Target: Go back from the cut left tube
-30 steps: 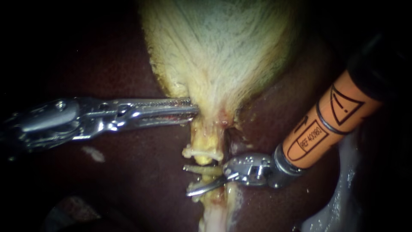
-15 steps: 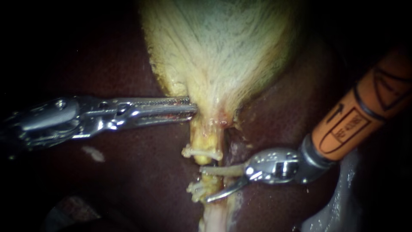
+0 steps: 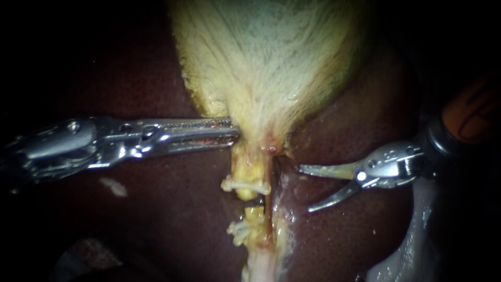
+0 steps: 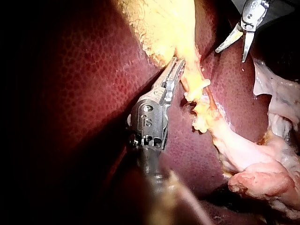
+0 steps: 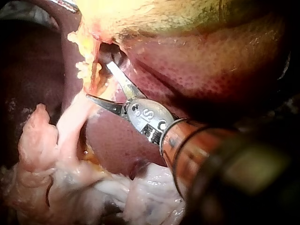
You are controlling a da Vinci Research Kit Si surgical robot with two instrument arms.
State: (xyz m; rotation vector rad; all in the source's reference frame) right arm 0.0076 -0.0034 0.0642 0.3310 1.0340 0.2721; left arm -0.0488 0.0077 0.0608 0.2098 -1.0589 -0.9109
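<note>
Now R instrument, jaws apart & empty, sits beside cut left tube, clear of it. L instrument clamps gallbladder. Risk: open tips dip, nick liver.

The left instrument is bright polished steel: a long, slim pincer with fine teeth along its inner edges, and behind it a slotted hinge block with small round pins. The right instrument has a shorter, smooth, curved pincer with pointed tips on a rounded steel head with a round pivot pin, then a dark collar and an orange sleeve with black markings.
</note>
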